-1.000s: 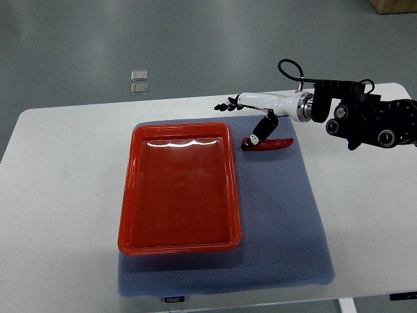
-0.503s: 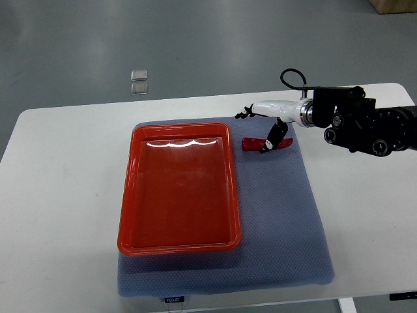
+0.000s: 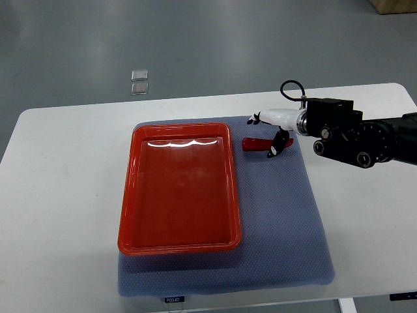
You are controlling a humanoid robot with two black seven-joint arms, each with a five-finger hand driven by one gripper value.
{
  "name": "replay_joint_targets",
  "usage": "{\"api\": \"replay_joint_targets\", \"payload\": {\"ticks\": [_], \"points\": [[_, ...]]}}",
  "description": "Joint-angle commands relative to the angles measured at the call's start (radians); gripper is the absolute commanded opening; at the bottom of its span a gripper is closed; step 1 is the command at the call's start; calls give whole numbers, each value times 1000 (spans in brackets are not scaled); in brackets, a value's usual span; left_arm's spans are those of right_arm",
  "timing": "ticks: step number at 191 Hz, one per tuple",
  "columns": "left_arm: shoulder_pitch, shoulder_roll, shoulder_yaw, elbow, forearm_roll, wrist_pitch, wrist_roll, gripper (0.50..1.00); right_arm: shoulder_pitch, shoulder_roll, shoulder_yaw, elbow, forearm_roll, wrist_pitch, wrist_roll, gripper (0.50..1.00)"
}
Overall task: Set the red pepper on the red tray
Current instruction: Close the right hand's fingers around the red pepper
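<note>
While retreating rightward over the last second, right hand (image 3: 273, 134) now spread over red pepper (image 3: 259, 145), grasping nothing; pepper unmoved, lying on blue mat (image 3: 280, 222) beside red tray (image 3: 179, 244). Pickup seemingly pending.

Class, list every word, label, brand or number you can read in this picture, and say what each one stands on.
Small label on the front edge of the blue mat: white print, too small and blurred to read.
Blue tag at the table's front right edge: too small to read.
Red tray, red pepper, right robot hand: no print visible.
</note>
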Motion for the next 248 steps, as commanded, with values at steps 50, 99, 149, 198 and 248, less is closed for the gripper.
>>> {"api": "replay_joint_targets", "payload": {"ticks": [50,99,149,198,248], "points": [[0,0,0,0,0,0,1,1000,0,5,-4,-9,-7,-20,-49,870],[0,0,0,0,0,0,1,1000,0,12,-3,-16,-87,-12,-57,840],[0,0,0,0,0,0,1,1000,7,15,-3,-14,-113,10,-57,832],[0,0,0,0,0,0,1,1000,9,16,-3,-5,-125,30,-52,776],[0,0,0,0,0,0,1,1000,12,18,-3,-3,-130,42,-51,633]]}}
